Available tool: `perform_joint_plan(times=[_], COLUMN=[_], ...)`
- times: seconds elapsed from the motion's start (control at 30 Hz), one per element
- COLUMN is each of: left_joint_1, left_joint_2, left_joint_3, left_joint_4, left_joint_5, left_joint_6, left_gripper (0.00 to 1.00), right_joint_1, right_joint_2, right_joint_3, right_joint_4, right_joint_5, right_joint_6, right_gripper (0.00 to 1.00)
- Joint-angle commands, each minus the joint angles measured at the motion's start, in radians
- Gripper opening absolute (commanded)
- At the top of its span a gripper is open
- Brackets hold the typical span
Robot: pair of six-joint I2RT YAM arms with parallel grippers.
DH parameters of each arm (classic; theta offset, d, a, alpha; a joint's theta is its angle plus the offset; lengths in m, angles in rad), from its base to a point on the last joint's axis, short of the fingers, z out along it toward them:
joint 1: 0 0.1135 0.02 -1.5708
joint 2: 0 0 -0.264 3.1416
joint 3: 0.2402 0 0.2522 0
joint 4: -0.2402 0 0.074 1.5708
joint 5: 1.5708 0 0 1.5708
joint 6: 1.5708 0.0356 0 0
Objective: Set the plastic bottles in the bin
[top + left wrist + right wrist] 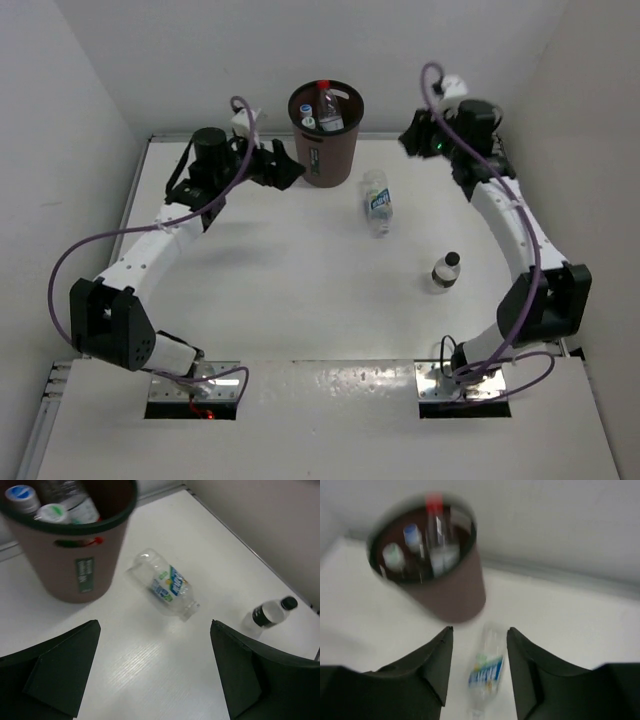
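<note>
- The bin stands at the far middle of the table, upright, brown and tapered. 3 bottles already stand inside it, showing a red, a blue and a pale green cap.
- Your left gripper hangs just beside the bin's left wall with its jaws spread wide and nothing between them. The bin sits between it and most of the open table to the right.
- Your right gripper is up at the far right, angled down toward the bin. Its jaws are parted only narrowly and hold nothing, though its wrist view is blurred.
- The blue-white labelled bottle lies on its side on the table, just right of the bin and between the 2 grippers. It is clear and looks empty and light. Its long axis runs roughly far to near, with the base toward the bin and the neck toward you.
- In the right wrist view that bottle lies below the gap between the fingers, with its length running away from them. I judge the right arm the nearer and better lined up; you would widen the jaws first.
- The short dark-labelled bottle stands upright well apart from the bin, near the right arm's forearm. Its cap reads dark from here.
</note>
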Motion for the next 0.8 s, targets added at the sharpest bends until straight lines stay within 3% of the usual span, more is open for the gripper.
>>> perform_joint_plan(times=[0.0, 0.07, 0.13, 0.27, 0.33, 0.53, 0.77], left_joint_1=[0.098, 0.138, 0.149, 0.158, 0.158, 0.178, 0.187], left_joint_2=[-0.092, -0.124, -0.155, -0.205, -0.205, -0.224, -0.242], left_joint_3=[-0.036, -0.047, -0.100, -0.155, -0.155, -0.175, -0.197], left_joint_4=[0.101, 0.077, 0.077, 0.098, 0.098, 0.078, 0.078], left_joint_5=[-0.056, -0.056, -0.080, -0.090, -0.090, -0.090, -0.090], left_joint_6=[-0.172, -0.172, -0.172, -0.172, -0.172, -0.163, -0.143], left_gripper=[0.99, 0.99, 0.99, 0.99, 0.99, 0.99, 0.99], right_joint_1=[0.076, 0.113, 0.151, 0.171, 0.169, 0.183, 0.182], right_joint_2=[-0.008, -0.007, 0.029, 0.082, 0.119, 0.297, 0.401], right_joint_3=[-0.211, -0.247, -0.242, -0.273, -0.261, -0.195, -0.164], right_joint_4=[-0.176, -0.192, -0.253, -0.252, -0.253, -0.293, -0.195], right_joint_5=[-0.102, -0.027, 0.062, 0.136, 0.145, 0.215, 0.262], right_joint_6=[-0.118, -0.115, -0.074, 0.001, 0.050, 0.103, 0.095], right_gripper=[0.43, 0.31, 0.29, 0.56, 0.61, 0.64, 0.85])
